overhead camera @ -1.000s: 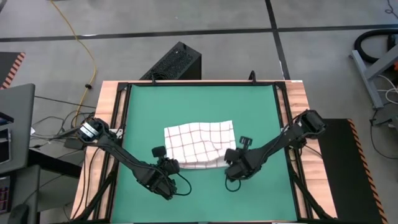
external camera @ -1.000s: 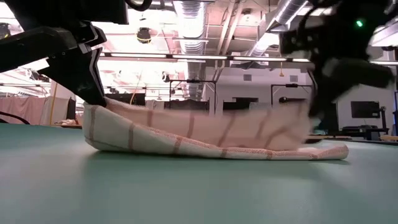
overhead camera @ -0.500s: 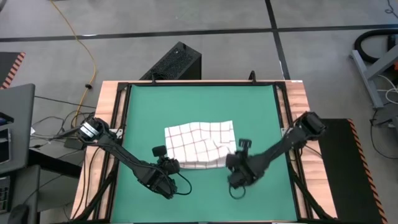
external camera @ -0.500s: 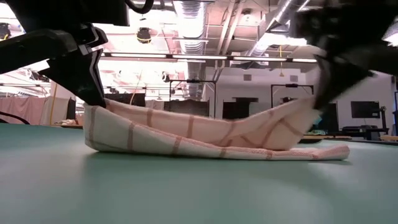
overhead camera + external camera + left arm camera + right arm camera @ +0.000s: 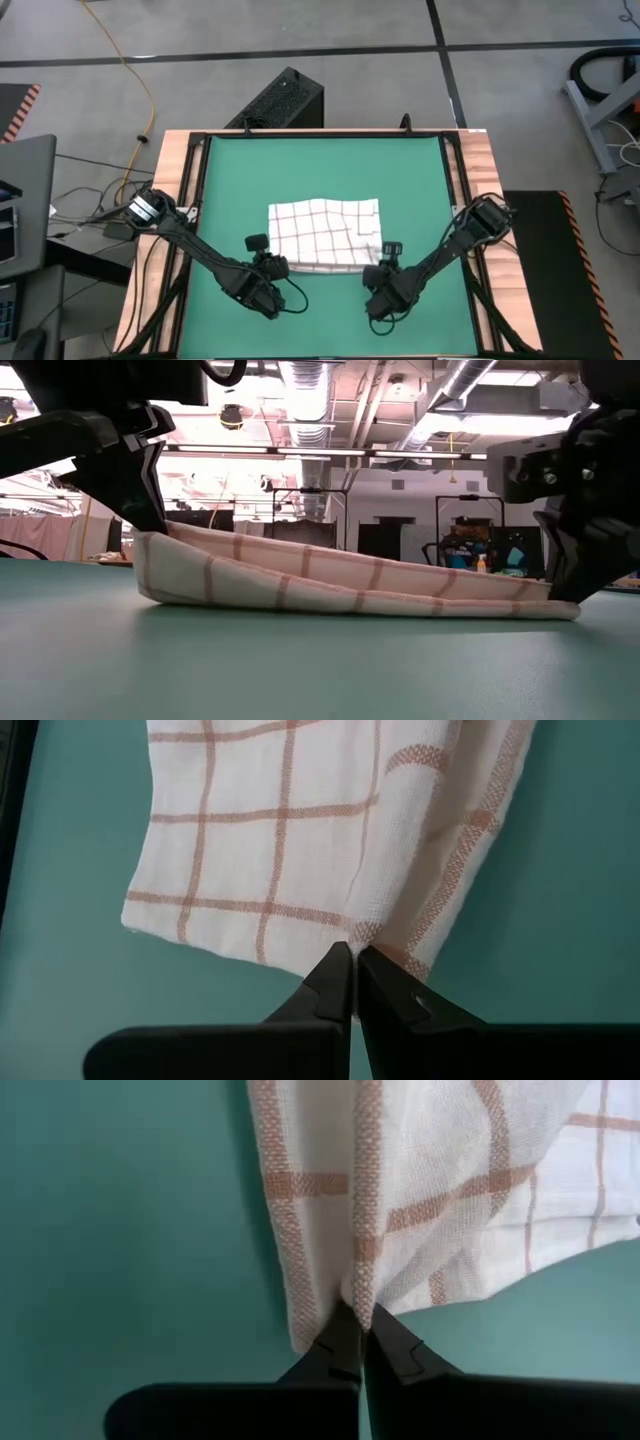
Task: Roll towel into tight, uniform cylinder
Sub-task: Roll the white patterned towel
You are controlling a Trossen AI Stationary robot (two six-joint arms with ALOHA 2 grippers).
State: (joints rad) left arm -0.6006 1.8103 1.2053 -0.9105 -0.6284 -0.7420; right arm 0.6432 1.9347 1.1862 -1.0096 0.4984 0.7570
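The towel (image 5: 325, 235), white with thin red-brown grid lines, lies doubled over on the green mat (image 5: 320, 160), near its middle. My left gripper (image 5: 281, 267) is shut on its near left corner, which it holds raised in the low view (image 5: 150, 530). My right gripper (image 5: 378, 268) is shut on the near right corner, down close to the mat (image 5: 562, 596). From the raised left corner the towel's upper layer (image 5: 380, 575) slopes down to the right. The lower layer (image 5: 300, 598) rests on the mat. My left gripper pinches the towel's near left corner (image 5: 356, 934) between its two fingers, slanting down from the near side. That corner is lifted off the mat, and the cloth below it sags to the mat. My right gripper pinches the near right corner at a gathered edge (image 5: 357, 1302), slanting down from the near side. The corner sits just above the mat, and the cloth runs fairly straight from it toward the left corner.
Bare mat surrounds the towel on every side. A black frame (image 5: 205, 200) and wooden table edges (image 5: 480, 160) border the mat. A black box (image 5: 285, 100) stands on the floor beyond the far edge.
My right gripper has moved down and toward the table's near right, still shut on its corner. That corner, held up before, now lies close to the mat, and the upper layer is drawn out flatter and longer to the right. The raised left corner has stayed put.
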